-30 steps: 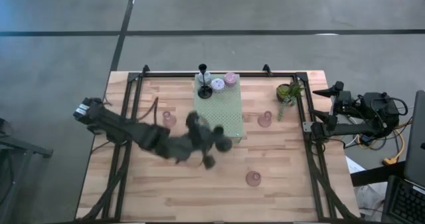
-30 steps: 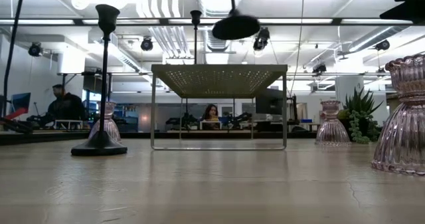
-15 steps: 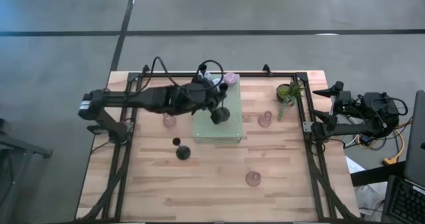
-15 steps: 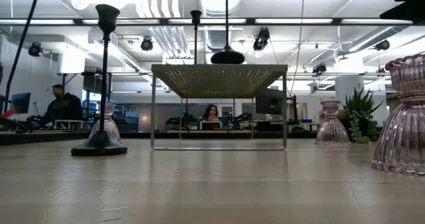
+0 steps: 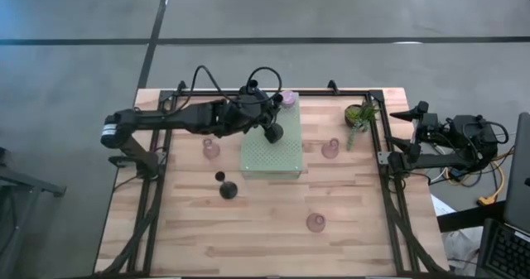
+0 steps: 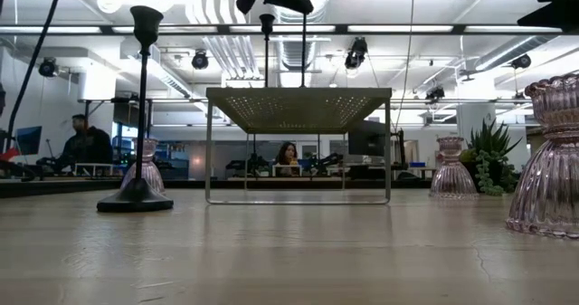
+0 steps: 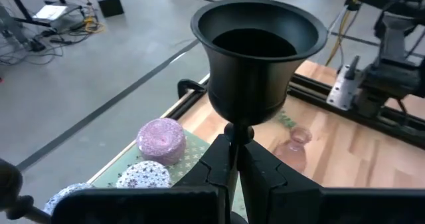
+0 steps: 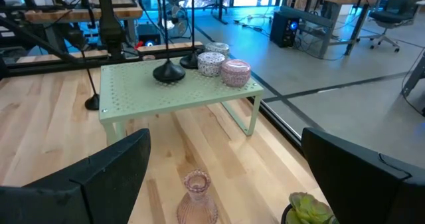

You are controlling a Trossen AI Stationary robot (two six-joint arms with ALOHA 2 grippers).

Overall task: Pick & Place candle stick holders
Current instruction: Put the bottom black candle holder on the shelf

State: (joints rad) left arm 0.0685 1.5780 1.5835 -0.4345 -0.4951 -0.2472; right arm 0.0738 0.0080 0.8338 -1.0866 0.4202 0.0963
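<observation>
Left gripper [image 7: 234, 159]: closed on the thin stem of a black candle stick holder [image 5: 274, 133], base resting on or just above the green perforated stand [image 5: 286, 151] near its middle; contact cannot be told
Right gripper [image 5: 407, 113]: fingers wide apart, holding nothing, parked beyond the right edge of the surface [image 5: 248, 229]
Already on the stand: a second black holder [image 5: 253, 93] at the far left corner, a lilac round holder [image 5: 287, 98] and patterned pale round holders [image 8: 211, 62] along the far edge
Still on the bare surface: a black holder [image 5: 227, 190] just off the stand's near left corner; pink glass holders left of the stand [image 5: 211, 149], right of the stand [image 5: 330, 149] and toward the near edge [image 5: 315, 222]
Not part of the task: small potted plant [image 5: 361, 116] by the far right corner
Progress, as judged: roughly half done; the stand's far edge is filling and one placement is in hand
Remaining, as judged: release the held holder, then fetch the four holders off the bare surface
</observation>
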